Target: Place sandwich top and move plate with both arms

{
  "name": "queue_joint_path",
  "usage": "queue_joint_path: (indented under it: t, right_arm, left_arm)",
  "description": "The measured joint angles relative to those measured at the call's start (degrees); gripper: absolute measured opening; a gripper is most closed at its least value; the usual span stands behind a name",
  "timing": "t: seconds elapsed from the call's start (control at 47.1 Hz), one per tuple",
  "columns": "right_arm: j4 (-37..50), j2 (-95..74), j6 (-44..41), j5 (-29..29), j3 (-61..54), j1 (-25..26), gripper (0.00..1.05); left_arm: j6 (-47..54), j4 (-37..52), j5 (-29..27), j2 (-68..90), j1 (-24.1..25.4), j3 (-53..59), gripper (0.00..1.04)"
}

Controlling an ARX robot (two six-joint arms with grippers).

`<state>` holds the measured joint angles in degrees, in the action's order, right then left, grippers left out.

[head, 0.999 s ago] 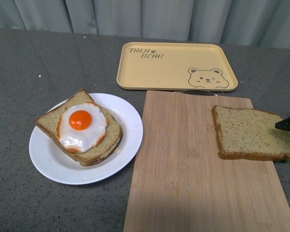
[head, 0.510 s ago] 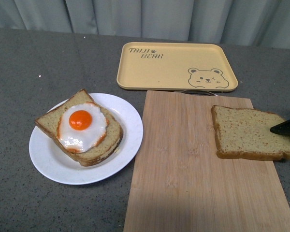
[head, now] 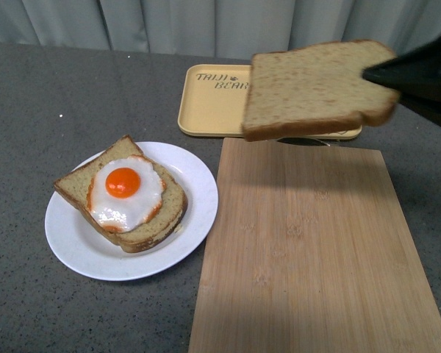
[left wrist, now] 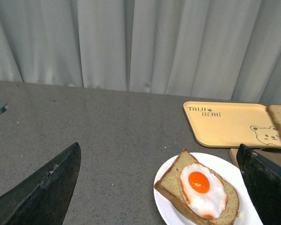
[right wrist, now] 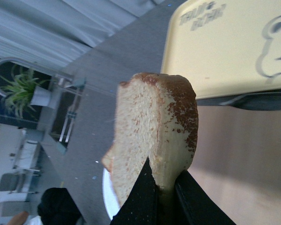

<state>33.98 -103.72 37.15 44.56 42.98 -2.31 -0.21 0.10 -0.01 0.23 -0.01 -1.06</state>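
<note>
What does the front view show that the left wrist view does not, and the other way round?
Only the front view shows the right gripper clamped on the sandwich top, held in the air off the bamboo board, and the board's whole surface. Only the left wrist view shows the left gripper, its jaws wide apart and holding nothing; of the sandwich top it catches only an edge. Both show the plate with the egg slice on it, the yellow tray and the curtain.
</note>
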Motion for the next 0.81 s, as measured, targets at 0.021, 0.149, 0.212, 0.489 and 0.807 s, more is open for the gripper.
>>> queue_joint_path:
  t: [0.021,0.149,0.212,0.489,0.807]
  right_arm:
    - [1.7,-0.5,1.0,-0.3,0.0,-1.1,0.02]
    - [11.0,-5.7,10.8,-4.5,0.7,-8.7,0.02]
    - [13.7,-8.3,14.6,-6.5,1.4,-11.7,0.02]
    - [19.3,-17.9,24.4,-10.6,6.5,-20.7,0.02]
    - [19.8,-24.6,29.2,-13.3,11.7,-27.2,0.02]
  left_arm:
    - [0.0,0.0,0.0,0.0,0.0,0.0,0.98]
    - [0.0,0.0,0.0,0.0,0.0,0.0,0.98]
    - [0.0,0.0,0.0,0.0,0.0,0.0,0.98]
    - [0.0,0.0,0.0,0.0,0.0,0.0,0.98]
    - [0.0,0.0,0.0,0.0,0.0,0.0,0.98]
